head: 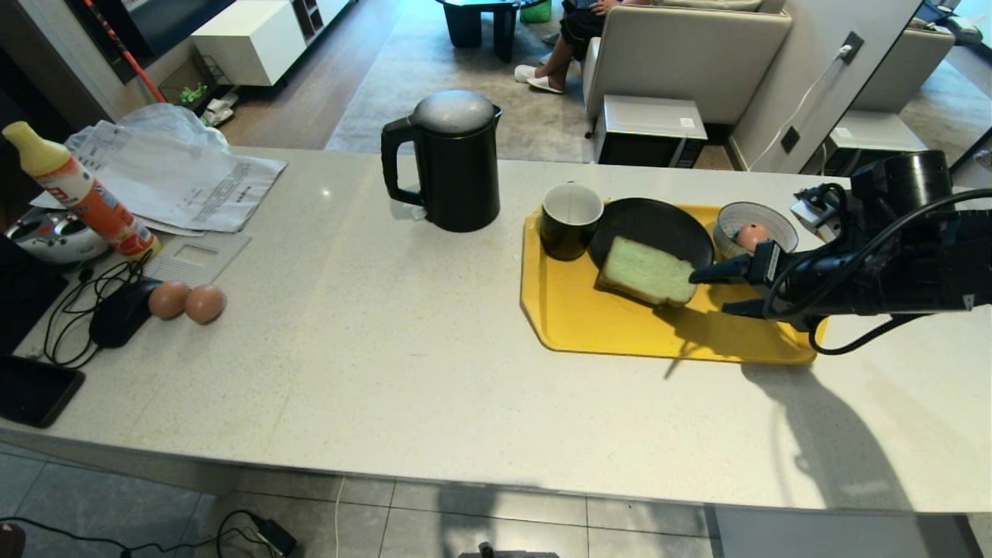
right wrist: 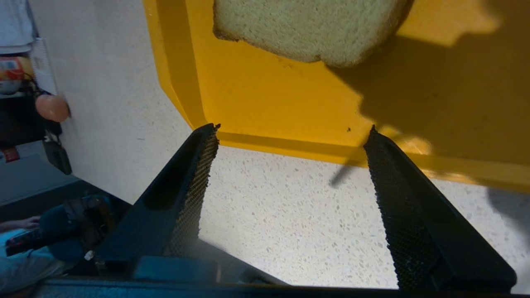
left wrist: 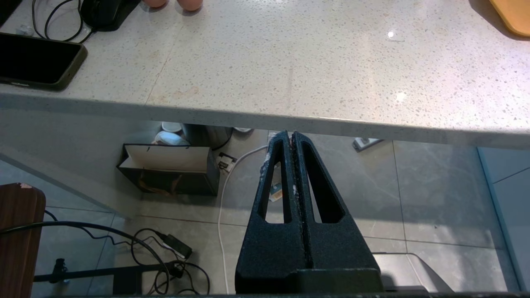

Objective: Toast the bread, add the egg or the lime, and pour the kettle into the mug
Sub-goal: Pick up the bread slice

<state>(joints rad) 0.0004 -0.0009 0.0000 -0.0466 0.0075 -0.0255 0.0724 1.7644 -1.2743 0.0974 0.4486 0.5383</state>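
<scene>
A: Bread: one slice, pale green with a darker crust, lying half on the one black plate and half over the yellow tray.

B: And what is on that tray besides?

A: One black mug with a white inside, touching the plate's left rim, and one striped bowl at the far right corner with a single egg in it. So one tray, one plate, one mug, one bowl.

B: The kettle?

A: One kettle, black, upright on the worktop, off the tray and to the left of the mug, handle turned left.

B: More eggs anywhere?

A: Two eggs side by side, touching, near the worktop's left end beside a black mouse. That makes three eggs counted. One spray can and some papers lie behind them, and one phone at the near left edge.

B: The arms?

A: Two. The right gripper hangs just beside the bread's right edge, over the tray; its jaws stand wide apart with nothing between them. The left gripper sits higher than the worktop, just beyond its near edge, jaws pressed together, empty.

B: Anyone around?

A: One person's legs by the sofa, far back.
</scene>
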